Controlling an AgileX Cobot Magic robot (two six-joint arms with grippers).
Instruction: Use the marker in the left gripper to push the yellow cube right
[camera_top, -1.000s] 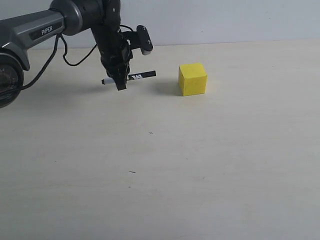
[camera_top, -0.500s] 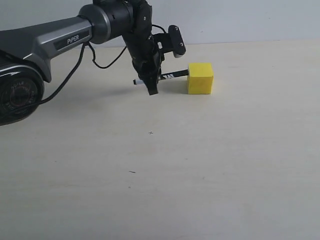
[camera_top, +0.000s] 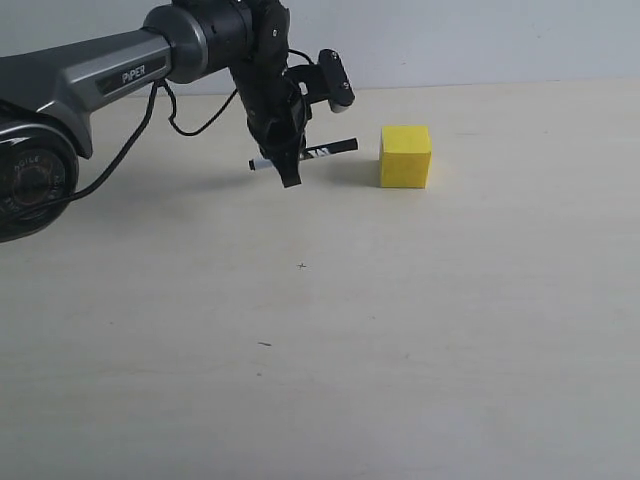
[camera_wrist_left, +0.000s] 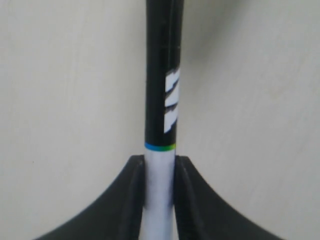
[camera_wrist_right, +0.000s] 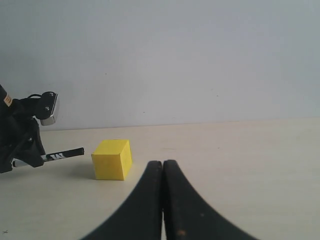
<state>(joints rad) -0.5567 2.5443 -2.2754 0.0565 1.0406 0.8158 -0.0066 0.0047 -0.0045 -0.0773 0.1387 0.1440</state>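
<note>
Marker (camera_top: 325, 150) is sitting pinched in the left tool (camera_top: 290, 178), lying roughly level above the desk (camera_top: 300, 350). The wrist view is showing the fingers (camera_wrist_left: 135, 175) squeezing the white lower barrel. The whole black half is sticking out ahead of the tool, and a short bit is poking out behind.

Cube (camera_top: 405, 157) is resting flat on the desk just past the marker's black end, out on the side the marker is pointing. It's near but not touching; there's a small gap showing.

Handling-wise, I'm guessing the cube is light and rigid with matte faces, so it's probably going to slide rather than tip if the tip meets the near face low and centred. Catch it off-centre and it's likely spinning instead. The marker is looking like the weak link: a smooth round barrel held near one end, so it may be pivoting or slipping back through the fingers under load. Nobody needs to grab the cube, only nudge it.

Right tool (camera_wrist_right: 162, 164) is hanging well off past the cube's far side, fingers pressed together on nothing.

No containers are showing anywhere.
</note>
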